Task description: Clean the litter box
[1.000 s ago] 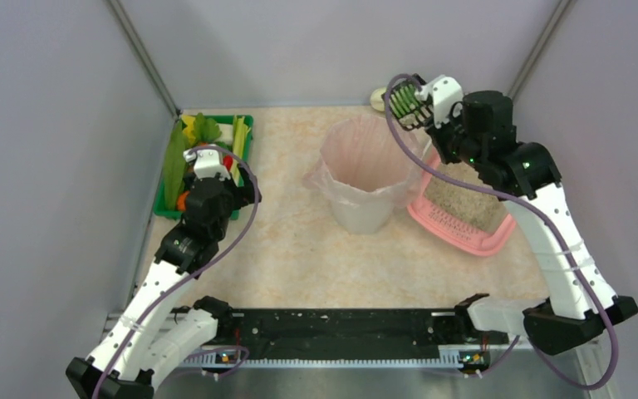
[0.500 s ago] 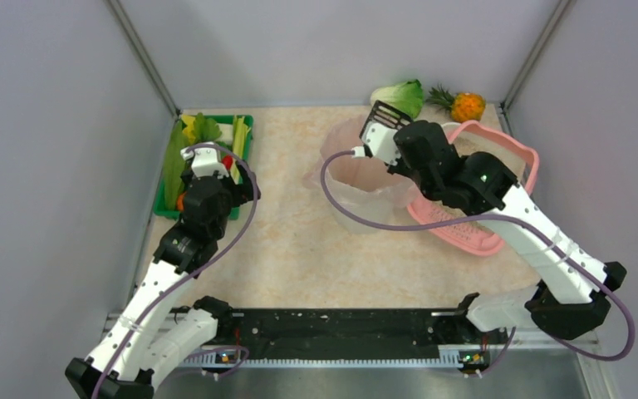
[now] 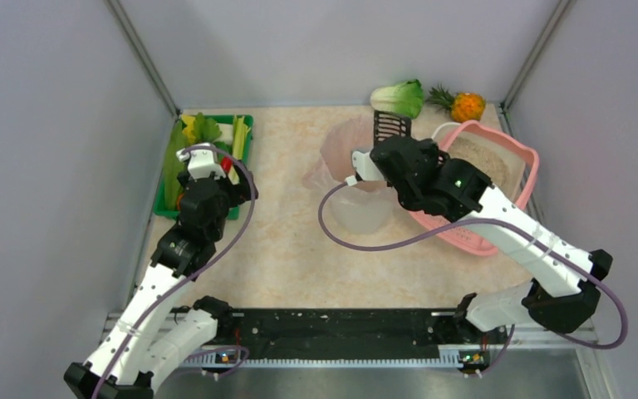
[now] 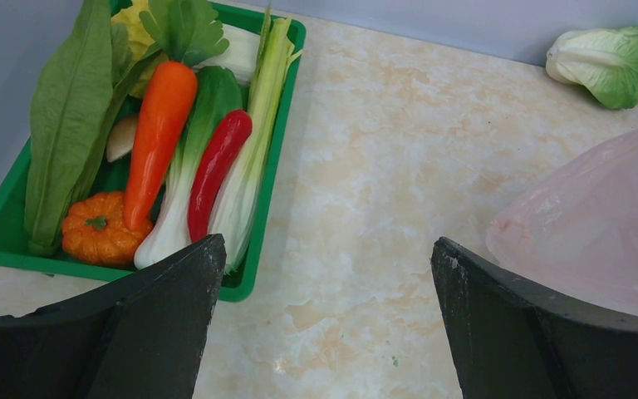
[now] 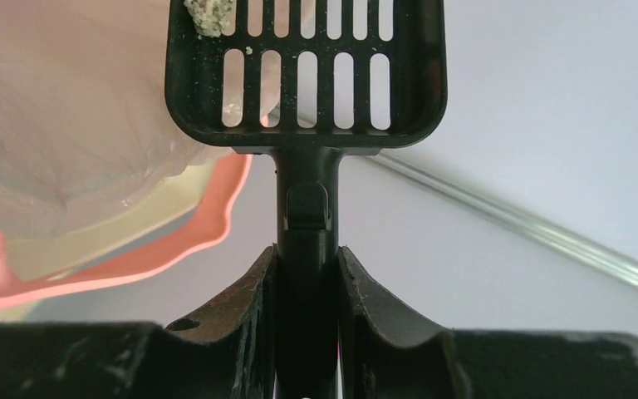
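The pink litter box (image 3: 528,169), holding beige granules, lies at the right behind my right arm. Its pink edge (image 5: 133,258) also shows in the right wrist view. My right gripper (image 3: 385,150) (image 5: 307,266) is shut on the handle of a black slotted scoop (image 3: 390,126) (image 5: 307,75). The scoop's head hangs over the far rim of the white bin with pink liner (image 3: 357,179) (image 5: 66,125). One pale clump (image 5: 208,12) sits on the scoop's slots. My left gripper (image 3: 206,152) (image 4: 324,316) stands open and empty beside the green vegetable tray (image 3: 166,195) (image 4: 274,125).
A cabbage (image 3: 400,97) (image 4: 615,62) and a small pineapple (image 3: 468,105) lie at the back wall. The bin liner (image 4: 598,241) bulges at the right of the left wrist view. Grey walls close in the left, right and back.
My right arm has turned the scoop at the bin's far rim. The left arm has barely moved.
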`<state>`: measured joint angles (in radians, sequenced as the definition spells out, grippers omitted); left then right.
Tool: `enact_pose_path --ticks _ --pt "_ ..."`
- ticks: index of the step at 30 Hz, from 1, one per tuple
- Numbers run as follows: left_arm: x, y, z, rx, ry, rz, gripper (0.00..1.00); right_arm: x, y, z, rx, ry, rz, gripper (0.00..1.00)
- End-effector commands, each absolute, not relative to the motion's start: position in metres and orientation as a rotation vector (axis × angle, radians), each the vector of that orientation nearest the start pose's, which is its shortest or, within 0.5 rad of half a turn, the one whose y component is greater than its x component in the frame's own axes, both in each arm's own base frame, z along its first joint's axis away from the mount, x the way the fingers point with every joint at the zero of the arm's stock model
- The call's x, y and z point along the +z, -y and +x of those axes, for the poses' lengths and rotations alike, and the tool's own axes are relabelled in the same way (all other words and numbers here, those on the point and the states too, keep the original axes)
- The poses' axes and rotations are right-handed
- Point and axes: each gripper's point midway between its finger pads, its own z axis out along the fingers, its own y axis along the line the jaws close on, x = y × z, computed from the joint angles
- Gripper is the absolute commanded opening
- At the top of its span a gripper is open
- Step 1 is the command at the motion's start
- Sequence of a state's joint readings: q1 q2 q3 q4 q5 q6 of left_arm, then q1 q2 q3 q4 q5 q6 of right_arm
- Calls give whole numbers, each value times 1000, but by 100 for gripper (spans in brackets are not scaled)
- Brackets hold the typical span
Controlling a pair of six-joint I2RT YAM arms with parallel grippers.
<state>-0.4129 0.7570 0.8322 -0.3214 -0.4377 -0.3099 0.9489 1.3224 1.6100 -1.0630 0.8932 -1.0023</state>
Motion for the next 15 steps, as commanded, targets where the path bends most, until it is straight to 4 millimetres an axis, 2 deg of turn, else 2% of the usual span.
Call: enact_pose_path --ticks 1,5,8,12,15 --pt "297 53 290 -116 -1715 -231 99 391 -140 292 -1162 -1487 -1580 0" --pt "298 52 290 -111 -1715 -231 99 388 -159 297 -1177 -1443 -1643 0" --pt "298 51 289 -103 -1716 -231 99 387 -162 297 -1195 -1419 -1680 0" --pt "294 51 289 -102 -1721 -233 99 376 -174 289 -1169 -1383 -1749 0" --pt "294 51 289 -107 -1721 -240 99 393 -164 286 -1212 -1357 -1717 0"
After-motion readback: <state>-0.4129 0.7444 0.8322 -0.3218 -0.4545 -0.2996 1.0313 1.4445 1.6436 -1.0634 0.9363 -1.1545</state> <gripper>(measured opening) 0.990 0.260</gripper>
